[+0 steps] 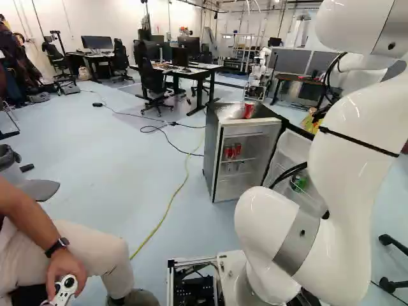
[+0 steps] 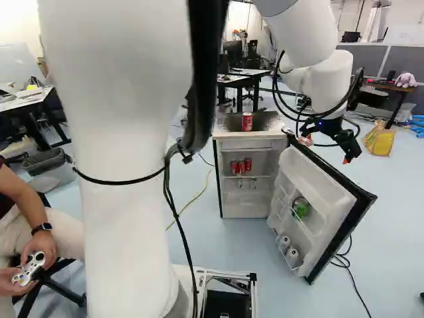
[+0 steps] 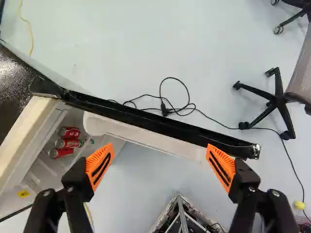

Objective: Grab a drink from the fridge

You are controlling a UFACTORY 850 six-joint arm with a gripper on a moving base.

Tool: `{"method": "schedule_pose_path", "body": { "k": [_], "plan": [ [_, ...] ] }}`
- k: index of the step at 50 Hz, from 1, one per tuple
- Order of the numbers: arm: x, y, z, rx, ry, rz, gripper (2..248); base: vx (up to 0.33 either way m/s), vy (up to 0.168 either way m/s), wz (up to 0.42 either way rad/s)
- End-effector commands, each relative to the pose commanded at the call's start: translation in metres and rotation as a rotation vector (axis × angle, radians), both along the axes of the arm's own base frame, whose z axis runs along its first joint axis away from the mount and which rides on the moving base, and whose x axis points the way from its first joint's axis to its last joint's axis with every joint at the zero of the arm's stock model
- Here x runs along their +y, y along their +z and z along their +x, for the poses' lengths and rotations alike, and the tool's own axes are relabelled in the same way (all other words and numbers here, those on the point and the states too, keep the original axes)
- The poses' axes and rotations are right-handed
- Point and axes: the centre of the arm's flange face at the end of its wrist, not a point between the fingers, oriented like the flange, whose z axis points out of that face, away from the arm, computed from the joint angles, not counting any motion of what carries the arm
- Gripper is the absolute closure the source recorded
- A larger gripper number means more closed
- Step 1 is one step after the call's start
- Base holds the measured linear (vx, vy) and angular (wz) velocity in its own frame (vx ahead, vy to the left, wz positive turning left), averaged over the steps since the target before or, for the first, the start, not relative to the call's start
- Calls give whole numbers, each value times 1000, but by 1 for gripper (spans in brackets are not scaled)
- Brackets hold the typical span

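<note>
Your drinks are red cylindrical metal cans (image 2: 241, 167) with pale lettering and silvery ends; three sit close together on a shelf inside the small white-lined fridge (image 2: 228, 206), whose dark-edged door (image 2: 333, 203) stands wide open. In the wrist view the three lie in a short row, their red sides showing. You also have a red can (image 2: 247, 122) upright on the fridge's dark top, a green can (image 2: 300, 208) on a rack in the door, and two pale cans (image 2: 288, 249) lower in that door.

Your black claw (image 2: 327, 149) is spread wide, its orange pads (image 3: 99, 165) well apart, and it has hold of nothing. It hangs by the upper part of the open door, to the right of the fridge body in the right base view. From the wrist, you see the door's top edge run across ahead of both fingers, while the shelf cans lie off beside one finger, outside the gap and touching neither finger.
</note>
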Motion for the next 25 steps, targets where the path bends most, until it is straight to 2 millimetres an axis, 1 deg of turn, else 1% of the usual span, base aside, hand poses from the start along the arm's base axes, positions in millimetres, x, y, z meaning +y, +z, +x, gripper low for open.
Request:
{"method": "schedule_pose_path", "body": {
  "k": [25],
  "plan": [
    [-43, -4, 5, 15, -32, 23, 3, 0, 0, 0]
  ]
}}
